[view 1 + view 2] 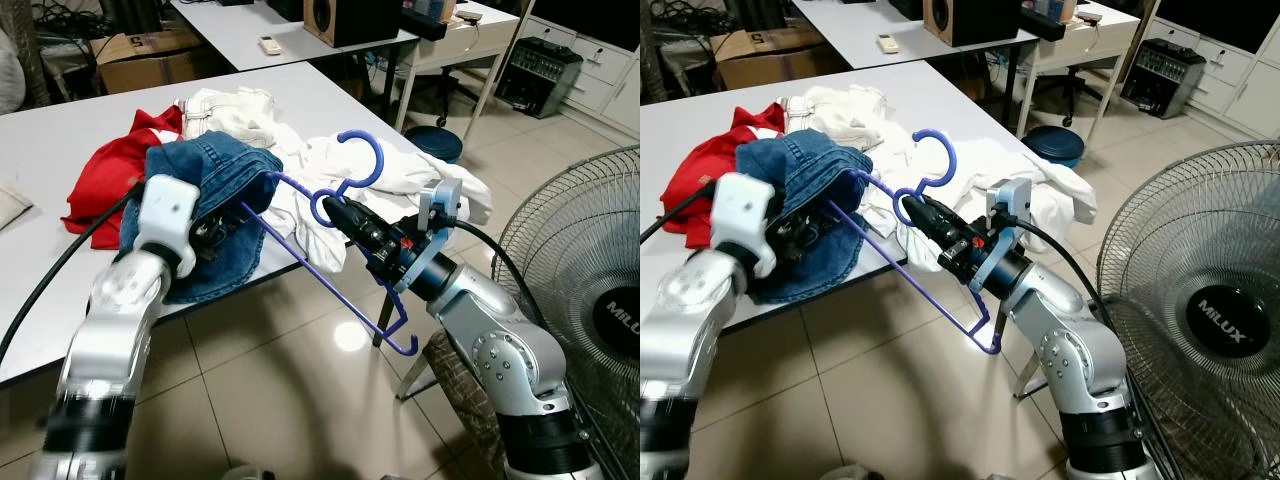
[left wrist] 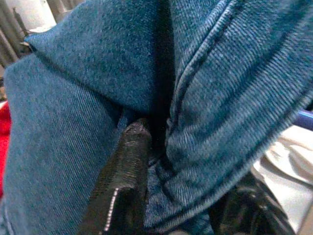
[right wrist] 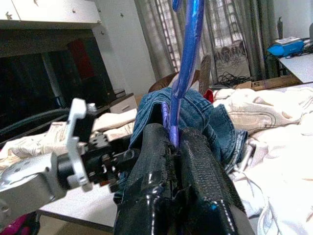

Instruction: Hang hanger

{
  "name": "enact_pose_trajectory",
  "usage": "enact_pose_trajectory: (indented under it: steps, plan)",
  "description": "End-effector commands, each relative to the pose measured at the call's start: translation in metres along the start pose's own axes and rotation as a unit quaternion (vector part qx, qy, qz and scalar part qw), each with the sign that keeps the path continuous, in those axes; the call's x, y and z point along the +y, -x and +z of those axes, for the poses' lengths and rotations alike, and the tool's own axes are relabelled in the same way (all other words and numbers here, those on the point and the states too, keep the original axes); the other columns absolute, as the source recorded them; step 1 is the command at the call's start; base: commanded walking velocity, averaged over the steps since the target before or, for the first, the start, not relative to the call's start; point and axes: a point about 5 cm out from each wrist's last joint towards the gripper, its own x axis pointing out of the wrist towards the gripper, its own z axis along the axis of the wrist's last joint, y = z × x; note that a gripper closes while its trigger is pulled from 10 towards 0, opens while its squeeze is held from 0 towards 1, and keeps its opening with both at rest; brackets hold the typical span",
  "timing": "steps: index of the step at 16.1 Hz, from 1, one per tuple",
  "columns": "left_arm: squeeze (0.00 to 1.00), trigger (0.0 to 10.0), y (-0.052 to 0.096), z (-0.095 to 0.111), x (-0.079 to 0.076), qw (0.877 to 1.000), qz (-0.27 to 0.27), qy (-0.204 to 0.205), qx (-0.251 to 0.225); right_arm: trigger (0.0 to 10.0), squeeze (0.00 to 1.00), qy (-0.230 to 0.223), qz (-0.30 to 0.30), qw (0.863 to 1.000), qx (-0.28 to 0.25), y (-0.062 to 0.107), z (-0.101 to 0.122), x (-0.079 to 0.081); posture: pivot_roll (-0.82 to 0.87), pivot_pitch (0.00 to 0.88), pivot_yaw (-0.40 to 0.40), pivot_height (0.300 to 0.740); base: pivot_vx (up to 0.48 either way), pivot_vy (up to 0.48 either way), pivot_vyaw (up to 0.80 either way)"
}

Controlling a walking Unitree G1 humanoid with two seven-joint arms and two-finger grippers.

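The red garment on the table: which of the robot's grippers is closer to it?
Left. The left gripper is buried in the blue jeans right beside the red garment; the right gripper holds the purple hanger farther away.

The one clearly readable text is the brand "MILUX" in white letters on the dark round hub of the standing fan (image 1: 1220,330), behind its wire grille, on the floor well apart from the desk's near corner. In the left eye view the same badge is cut by the picture's edge and reads only "MILU". A cardboard box (image 1: 150,52) beyond the desk's far edge carries a dark printed mark on its side, too small to read.
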Motion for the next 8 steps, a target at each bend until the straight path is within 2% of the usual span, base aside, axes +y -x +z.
enact_pose_trajectory:
  steps: [1, 2, 4, 5, 6, 8]
  plan:
    - [1.00, 10.0, 0.006, -0.004, 0.001, 1.000, -0.024, 0.007, -0.001, 10.0, 0.00, 0.018, -0.001, 0.999, -0.044, -0.001, 0.019, 0.000, -0.05, 0.000, 0.001, 0.740, 0.000, 0.000, 0.00]
    - [1.00, 10.0, 0.009, -0.002, 0.008, 0.999, -0.037, -0.024, 0.000, 10.0, 0.00, 0.018, -0.004, 0.999, -0.045, 0.000, 0.019, -0.001, -0.05, 0.000, 0.001, 0.740, 0.000, 0.000, 0.00]
    - [1.00, 10.0, 0.012, 0.000, 0.014, 0.997, -0.071, -0.042, 0.000, 10.0, 0.00, 0.017, -0.007, 0.999, -0.044, 0.000, 0.019, -0.002, -0.05, 0.000, -0.002, 0.740, 0.000, 0.000, 0.00]
    - [1.00, 10.0, 0.015, 0.002, 0.013, 0.993, -0.109, -0.049, 0.004, 10.0, 0.00, 0.018, -0.008, 0.999, -0.044, 0.000, 0.019, -0.003, -0.05, 0.000, -0.002, 0.740, 0.000, 0.000, 0.00]
    - [1.00, 10.0, 0.025, 0.000, 0.011, 0.980, -0.183, -0.066, 0.028, 10.0, 0.00, 0.018, -0.010, 0.999, -0.044, 0.001, 0.019, -0.003, -0.05, 0.000, -0.002, 0.740, 0.000, 0.000, 0.00]
    - [1.00, 10.0, 0.030, 0.000, 0.016, 0.974, -0.211, -0.070, 0.051, 10.0, 0.00, 0.018, -0.013, 0.999, -0.045, 0.000, 0.019, -0.004, -0.04, 0.000, 0.000, 0.740, 0.000, 0.000, 0.00]
